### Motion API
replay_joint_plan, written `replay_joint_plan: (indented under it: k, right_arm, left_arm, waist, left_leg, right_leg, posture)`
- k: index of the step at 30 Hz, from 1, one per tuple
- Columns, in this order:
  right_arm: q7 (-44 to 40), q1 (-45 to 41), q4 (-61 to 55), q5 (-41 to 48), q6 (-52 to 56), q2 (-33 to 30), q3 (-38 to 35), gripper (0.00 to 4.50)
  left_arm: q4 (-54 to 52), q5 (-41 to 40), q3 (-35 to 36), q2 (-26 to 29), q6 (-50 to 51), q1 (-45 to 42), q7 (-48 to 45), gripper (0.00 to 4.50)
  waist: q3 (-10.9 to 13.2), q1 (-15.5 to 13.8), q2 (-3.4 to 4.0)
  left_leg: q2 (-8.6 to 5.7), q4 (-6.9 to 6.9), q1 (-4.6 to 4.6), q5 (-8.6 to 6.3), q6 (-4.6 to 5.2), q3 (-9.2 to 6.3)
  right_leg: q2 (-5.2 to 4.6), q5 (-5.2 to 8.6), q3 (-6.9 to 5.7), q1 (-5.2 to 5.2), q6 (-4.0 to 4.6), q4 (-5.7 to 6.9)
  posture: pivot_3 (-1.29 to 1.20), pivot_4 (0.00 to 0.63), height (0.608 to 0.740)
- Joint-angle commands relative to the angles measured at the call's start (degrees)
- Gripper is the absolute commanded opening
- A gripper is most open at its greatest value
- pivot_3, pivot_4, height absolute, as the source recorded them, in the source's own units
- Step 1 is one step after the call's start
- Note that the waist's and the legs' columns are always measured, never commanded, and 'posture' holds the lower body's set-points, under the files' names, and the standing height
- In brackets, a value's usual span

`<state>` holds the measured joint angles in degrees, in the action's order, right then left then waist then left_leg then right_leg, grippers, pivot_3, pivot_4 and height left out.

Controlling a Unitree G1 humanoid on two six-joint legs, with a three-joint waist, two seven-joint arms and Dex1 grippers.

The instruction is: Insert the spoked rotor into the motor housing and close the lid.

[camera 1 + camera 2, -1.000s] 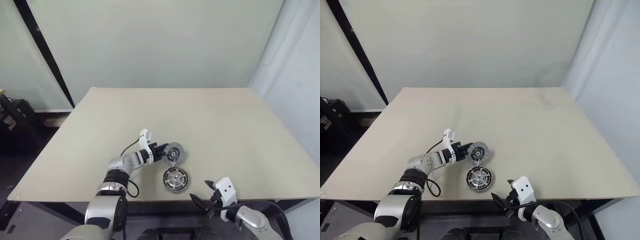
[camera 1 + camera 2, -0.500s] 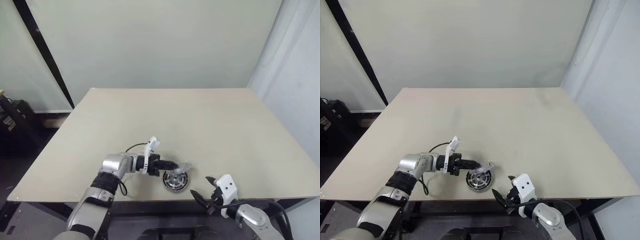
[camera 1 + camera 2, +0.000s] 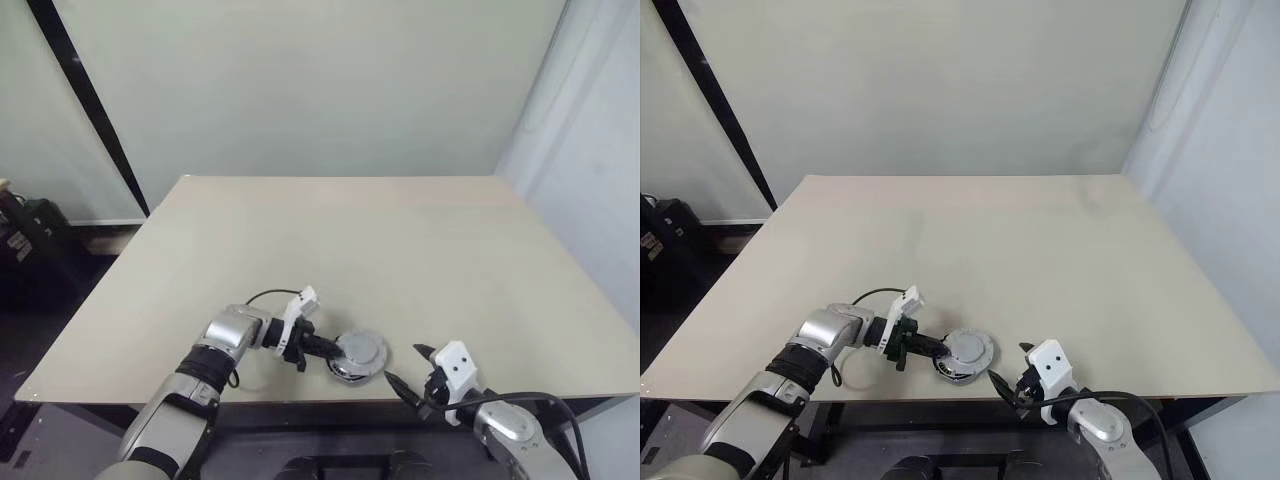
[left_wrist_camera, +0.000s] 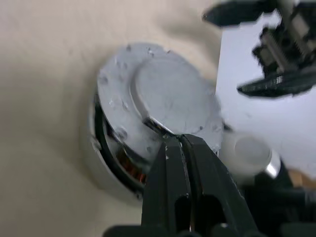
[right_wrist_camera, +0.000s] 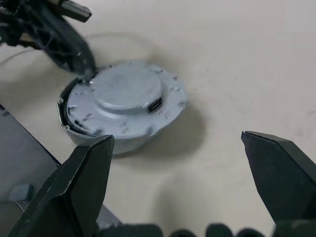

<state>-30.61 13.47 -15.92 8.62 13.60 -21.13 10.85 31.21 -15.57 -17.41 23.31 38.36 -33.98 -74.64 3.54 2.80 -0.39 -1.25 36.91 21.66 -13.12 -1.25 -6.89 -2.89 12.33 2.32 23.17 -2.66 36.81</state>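
The lid (image 3: 362,348), a flat grey disc with a raised centre, lies slightly tilted on top of the motor housing (image 4: 106,163), and copper windings show in the gap at one side. My left gripper (image 3: 335,347) reaches in from the left and is shut on the lid's rim (image 4: 163,98). The spoked rotor is hidden. My right gripper (image 3: 402,365) stands open by the table's front edge, just right of the housing, with nothing between its fingers. In the right wrist view the lid (image 5: 126,91) and housing (image 5: 123,140) sit ahead of the open right gripper (image 5: 177,138).
The beige table (image 3: 400,250) stretches bare behind the parts. The housing stands close to the table's front edge (image 3: 300,402). A thin black cable (image 3: 262,294) loops from my left wrist over the tabletop.
My left gripper has swung the lid from upright behind the housing down flat onto it, while the wrist pulled back and turned. The right gripper has hardly moved.
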Motion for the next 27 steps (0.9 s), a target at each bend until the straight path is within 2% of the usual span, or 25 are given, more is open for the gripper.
replay_joint_plan:
  k: [1, 8, 13, 27]
  right_arm:
    - [-2.77, -2.91, -1.23, 1.95, 0.01, -0.91, -0.79, 4.5]
    - [-4.68, -9.78, 1.69, 1.78, 5.58, -0.1, 1.27, 4.5]
    - [-6.22, -12.54, 3.86, 1.07, 5.49, 0.64, 3.21, 4.5]
    - [-7.29, -15.55, 7.72, -1.05, 4.52, -0.2, 4.85, 4.5]
  left_arm:
    - [-1.78, -4.37, 6.36, -0.16, 3.01, -1.9, 1.34, 0.02]
    - [-9.4, -9.46, 15.57, 0.32, 9.4, 2.91, 9.1, 0.02]
    - [-14.74, -11.83, 19.74, -0.21, 11.05, 7.29, 14.19, 0.02]
    - [-22.85, -16.49, 21.9, -0.47, 14.15, 13.91, 20.16, 0.02]
  waist:
    - [0.0, 0.03, 0.0]
    - [0.0, 0.04, 0.01]
    - [0.0, -0.04, 0.01]
    - [-0.01, 0.01, 0.01]
  left_leg:
    - [0.0, 0.0, 0.0, 0.0, 0.0, 0.0]
    - [0.01, -0.03, -0.06, 0.0, 0.01, -0.01]
    - [0.01, -0.05, -0.05, 0.0, 0.01, -0.01]
    - [-0.01, 0.03, -0.12, 0.01, 0.0, -0.02]
  right_leg:
    - [0.0, 0.0, 0.0, 0.0, 0.0, 0.0]
    - [0.03, -0.01, 0.0, -0.02, -0.01, 0.04]
    - [0.03, -0.02, 0.01, 0.0, -0.02, 0.07]
    - [0.03, -0.02, 0.01, -0.09, -0.01, 0.13]
  posture:
    - [0.0, 0.0, 0.74]
    - [0.0, 0.0, 0.74]
    - [0.0, 0.0, 0.74]
    - [0.0, 0.0, 0.74]
